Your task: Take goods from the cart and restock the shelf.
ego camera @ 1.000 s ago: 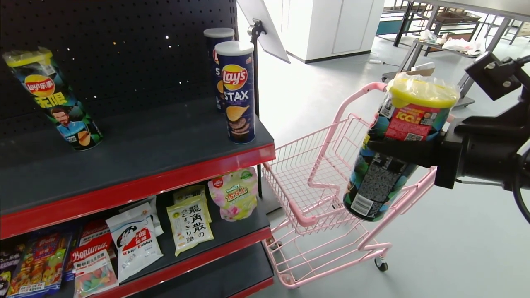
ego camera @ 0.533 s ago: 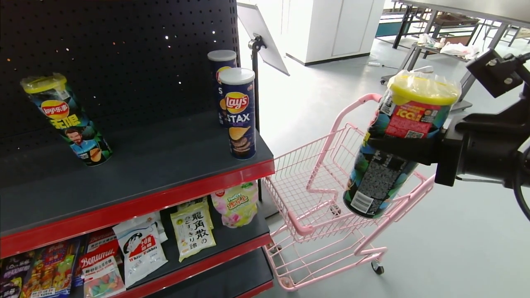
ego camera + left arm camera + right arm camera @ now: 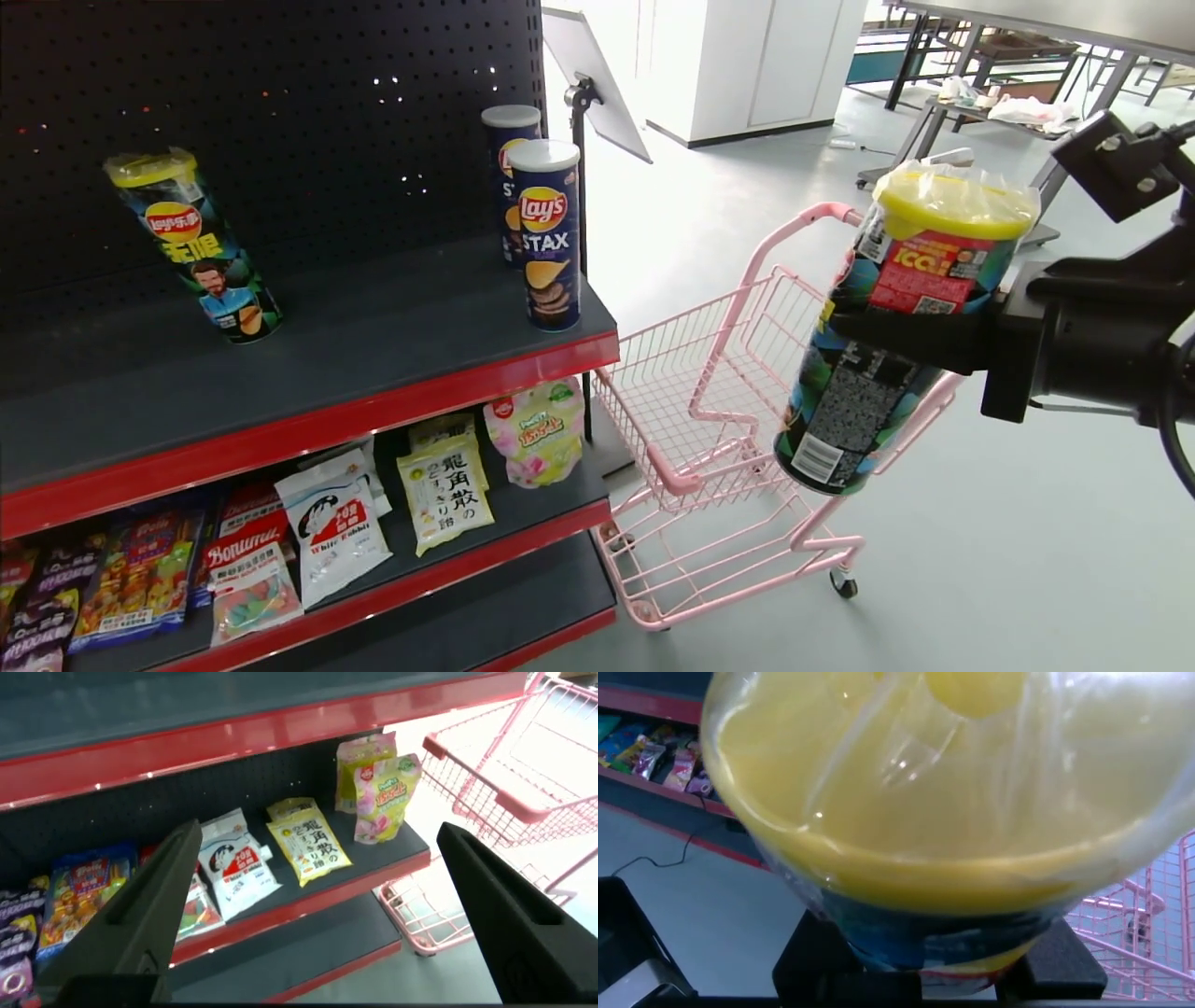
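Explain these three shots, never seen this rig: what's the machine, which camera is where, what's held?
It is a wheeled robot with two arms, each ending in a two-finger gripper. The wide picture comes from a head camera; the other two from wrist cameras. The right gripper is shut on a tall dark chip can with a yellow lid under clear wrap, near the pink wire cart; its wrist camera sees that lid close up. The left gripper is open, facing snack bags on the lower shelf. On the dark, red-edged top shelf stand a matching can and two blue white-lidded cans.
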Robot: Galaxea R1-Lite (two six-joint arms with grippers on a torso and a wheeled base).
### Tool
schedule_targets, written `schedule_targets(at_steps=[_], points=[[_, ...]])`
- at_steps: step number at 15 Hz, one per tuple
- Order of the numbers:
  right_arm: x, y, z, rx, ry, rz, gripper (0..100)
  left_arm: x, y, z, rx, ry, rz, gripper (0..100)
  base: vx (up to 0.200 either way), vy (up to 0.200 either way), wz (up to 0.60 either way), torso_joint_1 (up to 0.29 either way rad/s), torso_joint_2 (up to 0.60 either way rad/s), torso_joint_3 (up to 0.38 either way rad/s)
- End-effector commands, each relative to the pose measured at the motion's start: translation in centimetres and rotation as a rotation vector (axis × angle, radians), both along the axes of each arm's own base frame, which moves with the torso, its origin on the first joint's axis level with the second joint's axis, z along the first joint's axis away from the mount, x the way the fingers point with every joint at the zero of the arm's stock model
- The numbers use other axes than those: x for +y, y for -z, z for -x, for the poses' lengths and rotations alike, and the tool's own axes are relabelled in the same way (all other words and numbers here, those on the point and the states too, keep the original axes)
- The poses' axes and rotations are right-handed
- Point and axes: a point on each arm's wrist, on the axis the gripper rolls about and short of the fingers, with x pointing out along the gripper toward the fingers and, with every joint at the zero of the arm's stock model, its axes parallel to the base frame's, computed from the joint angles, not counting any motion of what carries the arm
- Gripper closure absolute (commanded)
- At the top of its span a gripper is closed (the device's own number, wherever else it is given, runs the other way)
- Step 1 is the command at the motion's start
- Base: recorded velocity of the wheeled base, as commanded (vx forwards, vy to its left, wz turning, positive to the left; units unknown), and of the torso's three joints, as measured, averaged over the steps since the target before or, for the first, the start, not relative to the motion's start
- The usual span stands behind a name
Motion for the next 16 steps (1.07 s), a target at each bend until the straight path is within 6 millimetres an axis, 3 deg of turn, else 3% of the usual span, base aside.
schedule_targets(at_steps=[1, 10, 16], points=[[0.0, 0.1, 0.0, 0.001, -0.001, 0.001, 100, 0.0, 0.0, 0.0, 0.003, 0.001, -0.001, 0, 0.000, 0.000, 0.00, 0.000, 0.00, 0.000], [0.1, 0.5, -0.4, 0.015, 0.016, 0.012, 100, 0.0, 0.0, 0.0, 0.001, 0.000, 0.001, 0, 0.000, 0.000, 0.60, -0.001, 0.00, 0.002], [-0.2, 1.8, 0.1, 0.030, 0.030, 0.050, 100, 0.0, 0.0, 0.0, 0.003, 0.001, -0.001, 0, 0.000, 0.000, 0.00, 0.000, 0.00, 0.000]])
